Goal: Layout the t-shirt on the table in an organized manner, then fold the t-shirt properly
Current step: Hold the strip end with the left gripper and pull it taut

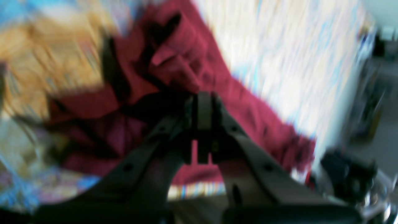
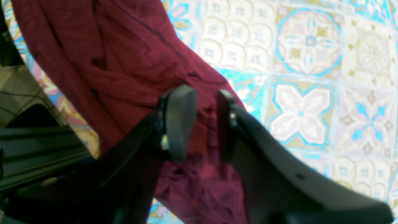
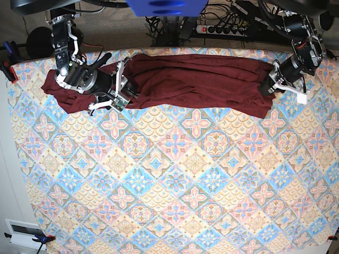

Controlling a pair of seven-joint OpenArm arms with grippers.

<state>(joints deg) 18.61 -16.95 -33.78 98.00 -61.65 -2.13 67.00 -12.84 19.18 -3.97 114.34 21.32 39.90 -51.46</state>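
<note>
Nearest, the half-open right gripper (image 2: 206, 121) straddles the dark maroon knit t-shirt (image 3: 196, 79), while the left gripper (image 3: 271, 84), nearly closed, hovers above its other end.

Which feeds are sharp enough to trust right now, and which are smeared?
Left wrist view: heavy motion smear; only the t-shirt and the left gripper read as shapes. Right wrist view: table pattern fairly crisp, the right gripper soft up close. Base view: evenly lit and sharp.

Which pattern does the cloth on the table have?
Diamond floral tiles in pastel blue, pink and cream on the large cloth-covered table; the base view shows it best.
</note>
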